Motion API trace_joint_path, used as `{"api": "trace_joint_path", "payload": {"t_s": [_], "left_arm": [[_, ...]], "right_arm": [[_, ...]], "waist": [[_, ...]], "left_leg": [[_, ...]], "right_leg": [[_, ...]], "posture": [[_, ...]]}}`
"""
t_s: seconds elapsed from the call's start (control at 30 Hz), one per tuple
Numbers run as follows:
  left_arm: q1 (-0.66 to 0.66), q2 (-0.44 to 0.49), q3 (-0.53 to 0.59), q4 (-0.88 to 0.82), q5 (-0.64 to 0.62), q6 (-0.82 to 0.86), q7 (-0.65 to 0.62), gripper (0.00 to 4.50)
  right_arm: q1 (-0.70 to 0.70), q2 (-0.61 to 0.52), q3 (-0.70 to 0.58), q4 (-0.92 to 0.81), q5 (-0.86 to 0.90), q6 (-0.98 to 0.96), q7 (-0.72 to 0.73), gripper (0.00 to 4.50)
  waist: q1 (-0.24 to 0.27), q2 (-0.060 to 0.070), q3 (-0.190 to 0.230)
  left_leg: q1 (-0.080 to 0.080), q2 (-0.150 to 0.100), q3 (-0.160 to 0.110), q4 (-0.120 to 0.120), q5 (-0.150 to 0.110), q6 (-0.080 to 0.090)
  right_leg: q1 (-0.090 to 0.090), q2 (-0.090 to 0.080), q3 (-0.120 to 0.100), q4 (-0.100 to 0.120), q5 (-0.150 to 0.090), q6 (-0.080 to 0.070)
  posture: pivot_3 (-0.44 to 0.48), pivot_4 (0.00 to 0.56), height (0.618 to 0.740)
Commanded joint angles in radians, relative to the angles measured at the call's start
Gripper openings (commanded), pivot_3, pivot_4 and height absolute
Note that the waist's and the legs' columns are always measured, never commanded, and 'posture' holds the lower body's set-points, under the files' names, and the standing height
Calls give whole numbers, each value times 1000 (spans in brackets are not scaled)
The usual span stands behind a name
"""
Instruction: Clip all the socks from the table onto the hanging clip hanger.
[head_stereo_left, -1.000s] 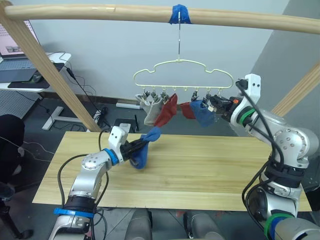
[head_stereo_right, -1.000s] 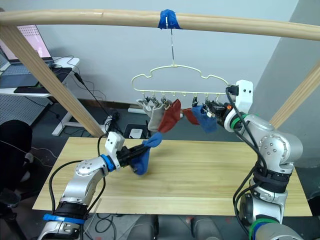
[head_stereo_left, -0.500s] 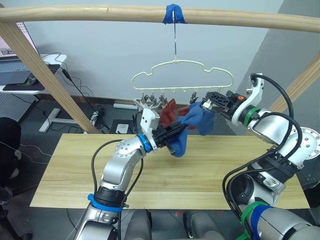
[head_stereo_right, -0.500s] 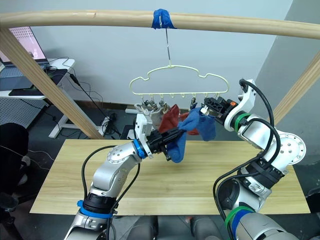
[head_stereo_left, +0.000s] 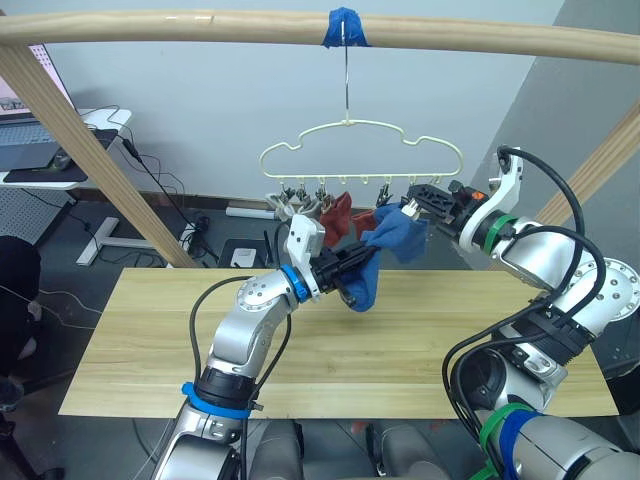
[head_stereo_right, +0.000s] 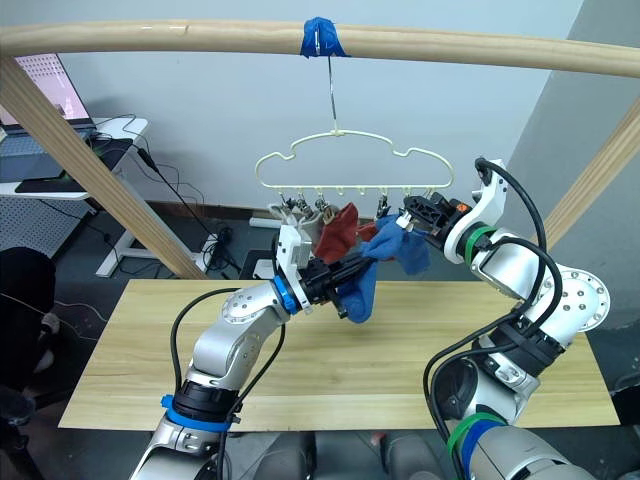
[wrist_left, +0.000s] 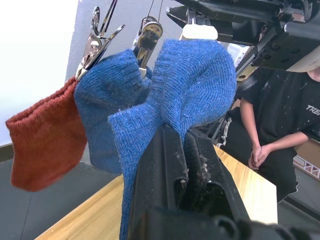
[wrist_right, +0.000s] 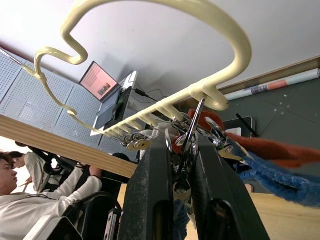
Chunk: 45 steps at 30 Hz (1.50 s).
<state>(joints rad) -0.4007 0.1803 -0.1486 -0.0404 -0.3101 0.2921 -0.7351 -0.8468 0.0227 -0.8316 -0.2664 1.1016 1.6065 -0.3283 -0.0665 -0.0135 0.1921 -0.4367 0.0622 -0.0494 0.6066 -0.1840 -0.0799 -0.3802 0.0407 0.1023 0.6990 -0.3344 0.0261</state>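
At frame centre, the left gripper (head_stereo_left: 358, 266) is clenched on a blue sock (head_stereo_left: 365, 285), lifted above the table (head_stereo_left: 150, 350). Just right, under the clip hanger (head_stereo_left: 360, 140), the right gripper (head_stereo_left: 420, 200) squeezes a metal clip (wrist_right: 187, 145).

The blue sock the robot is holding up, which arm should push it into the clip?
Probably the left. The left gripper is shut on the blue sock just below the clip hanger. The right gripper is squeezing a clip, likely opening it.
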Motion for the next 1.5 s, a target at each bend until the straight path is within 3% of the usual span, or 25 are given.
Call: {"api": "trace_joint_path", "payload": {"t_s": [0.03, 0.53, 0.93, 1.1, 1.37, 1.5], "left_arm": [[-11, -1, -8, -15, -2, -17, -4, 27], [-51, -27, 12, 7, -15, -26, 12, 27], [-52, -28, -6, -1, -1, -41, -10, 27], [-49, -23, -16, -5, 2, -39, -14, 0], [-95, -28, -24, 44, 7, -38, -29, 0], [-122, -43, -43, 126, 26, -32, -31, 1057]], "right_arm": [[-29, 4, 2, -18, 78, 8, -19, 132], [22, -28, 74, 17, 232, -64, -135, 132], [121, -162, 272, 51, 479, -278, -261, 132], [163, -233, 360, 54, 582, -383, -283, 2009], [248, -417, 419, 42, 672, -508, -236, 4459], [280, -500, 430, 22, 673, -553, -192, 4500]], "waist": [[0, 0, 0], [-4, 0, 0], [-15, 0, 0], [-16, 0, 0], [-14, 0, 0], [-15, 0, 0]], "left_leg": [[0, 0, 0, 0, 0, 0], [0, 0, 0, 0, 0, 0], [-1, 0, 0, 0, 0, 0], [-1, 0, 0, 0, 0, 0], [-1, 0, 0, 1, 0, 0], [-1, -1, 0, 2, 0, 0]], "right_leg": [[0, 0, 0, 0, 0, 0], [0, 0, 0, 0, 0, 0], [0, 0, 0, -1, 0, 0], [0, 0, 1, -1, 0, 1], [0, 0, 1, -1, -1, 2], [1, 0, 1, -1, -3, 5]], "posture": [[-30, 162, 740], [-24, 167, 740], [-21, 166, 740], [-25, 162, 740], [-38, 158, 740], [-53, 157, 740]]}}
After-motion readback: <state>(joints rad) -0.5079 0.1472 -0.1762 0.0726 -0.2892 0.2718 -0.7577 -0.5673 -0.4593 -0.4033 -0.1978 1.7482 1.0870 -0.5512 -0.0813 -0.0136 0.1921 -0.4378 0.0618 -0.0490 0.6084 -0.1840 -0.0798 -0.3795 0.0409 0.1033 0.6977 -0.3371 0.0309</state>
